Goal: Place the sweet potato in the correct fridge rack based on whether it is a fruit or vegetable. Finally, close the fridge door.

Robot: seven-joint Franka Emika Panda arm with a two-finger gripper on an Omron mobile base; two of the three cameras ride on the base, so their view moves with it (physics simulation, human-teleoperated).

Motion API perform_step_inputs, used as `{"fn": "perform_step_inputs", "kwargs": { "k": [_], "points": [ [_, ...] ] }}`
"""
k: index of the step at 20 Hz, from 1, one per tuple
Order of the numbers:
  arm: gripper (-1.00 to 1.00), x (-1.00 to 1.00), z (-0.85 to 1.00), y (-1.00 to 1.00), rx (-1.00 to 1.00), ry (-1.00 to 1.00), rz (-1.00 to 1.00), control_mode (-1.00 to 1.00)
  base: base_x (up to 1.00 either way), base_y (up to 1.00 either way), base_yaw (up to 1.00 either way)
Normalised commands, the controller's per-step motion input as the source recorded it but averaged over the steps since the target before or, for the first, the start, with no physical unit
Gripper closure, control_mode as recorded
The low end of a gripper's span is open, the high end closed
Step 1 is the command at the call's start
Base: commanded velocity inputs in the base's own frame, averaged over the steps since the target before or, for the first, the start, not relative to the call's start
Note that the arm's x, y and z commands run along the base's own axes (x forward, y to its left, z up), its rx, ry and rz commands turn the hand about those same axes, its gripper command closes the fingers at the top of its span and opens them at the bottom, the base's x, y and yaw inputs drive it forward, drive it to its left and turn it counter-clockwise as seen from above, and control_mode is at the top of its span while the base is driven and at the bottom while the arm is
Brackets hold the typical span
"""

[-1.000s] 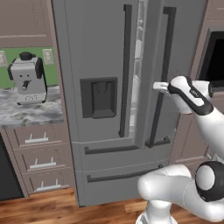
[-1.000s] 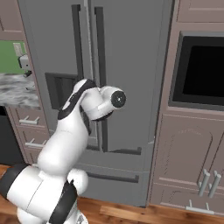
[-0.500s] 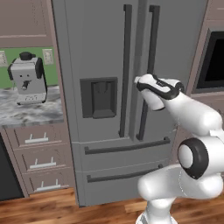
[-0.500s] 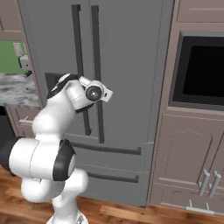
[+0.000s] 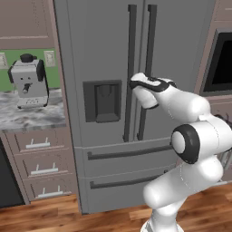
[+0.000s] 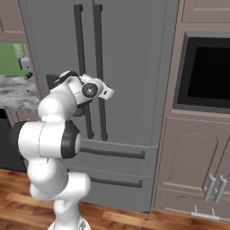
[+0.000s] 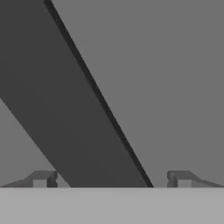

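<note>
Grey fridge [image 5: 104,59] at frame centre, both doors shut. Gripper [image 7: 111,179], jaws spread and empty, faces a dark door handle [image 7: 65,100]. Sweet potato presumably inside, so the task appears finished.

Both base views look forward from behind the gripper [image 5: 136,84], left and right, sharing the closed fridge [image 5: 104,50]. The hand view sits close against a door handle [image 7: 65,105].
</note>
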Motion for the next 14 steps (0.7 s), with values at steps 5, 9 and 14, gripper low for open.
{"fn": "perform_step_inputs", "kwargs": {
  "k": [5, 9, 14],
  "points": [
    [-1.00, 0.21, 0.00, 0.06, 0.00, 0.00, -0.02, -1.00, 0.00, 0.00, 0.00],
    [-1.00, 0.00, 0.00, 0.00, 0.00, 0.00, 0.00, -1.00, 0.00, 0.00, 0.00],
    [-1.00, 0.00, 0.00, 0.00, 0.00, 0.00, 0.00, -1.00, 0.00, 0.00, 0.00]
  ]
}}
